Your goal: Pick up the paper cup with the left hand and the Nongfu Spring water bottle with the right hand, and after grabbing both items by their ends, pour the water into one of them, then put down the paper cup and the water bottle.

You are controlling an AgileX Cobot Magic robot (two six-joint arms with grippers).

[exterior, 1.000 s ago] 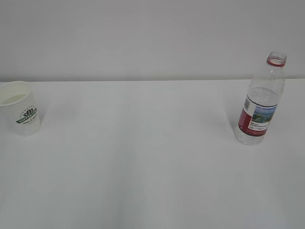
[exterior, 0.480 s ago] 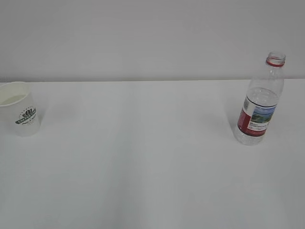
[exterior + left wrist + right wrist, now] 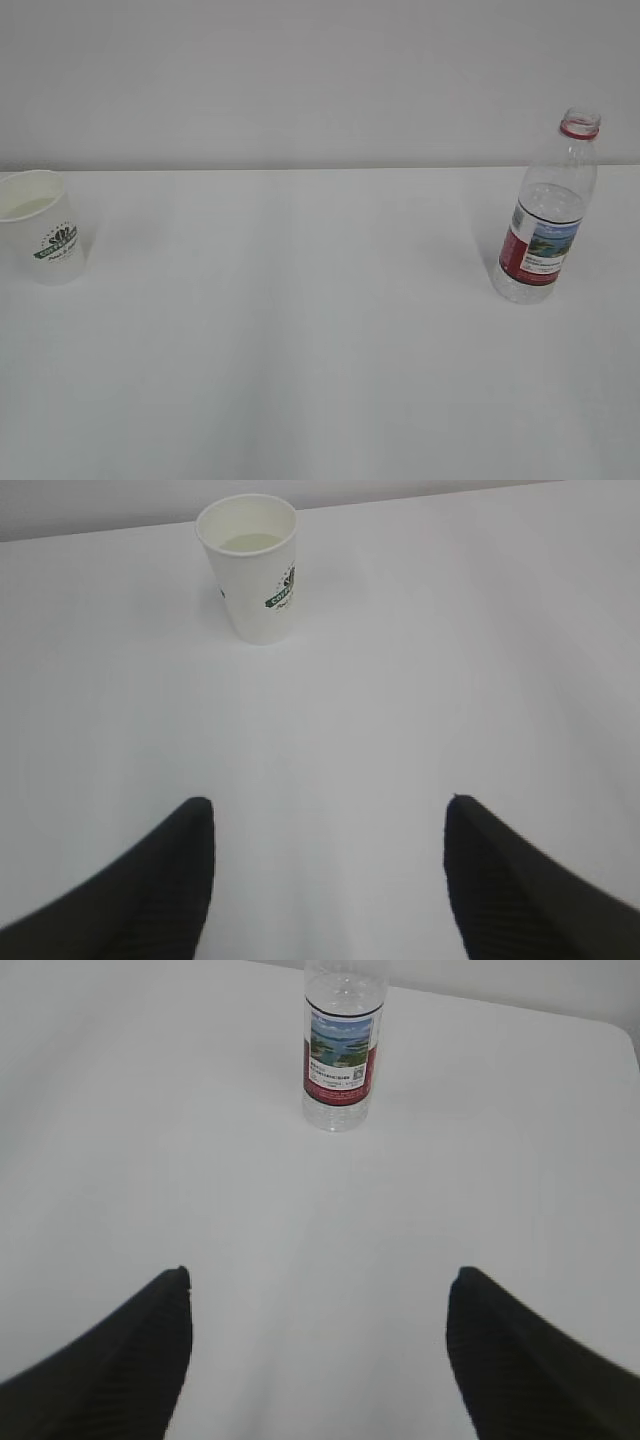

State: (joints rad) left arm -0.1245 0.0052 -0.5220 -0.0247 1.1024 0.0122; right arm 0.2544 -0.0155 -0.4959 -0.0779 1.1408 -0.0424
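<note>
exterior view: paper cup at far left edge, water bottle upper right, bare table between; left gripper and right gripper gape wide, empty.

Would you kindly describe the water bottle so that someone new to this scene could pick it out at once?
Start from the white table in the exterior view and look to its far right. There the water bottle stands upright and uncapped, clear and ribbed, with a red neck ring and a red-and-white landscape label. The only other item, the paper cup at the far left, is shorter, white and opaque.
</note>
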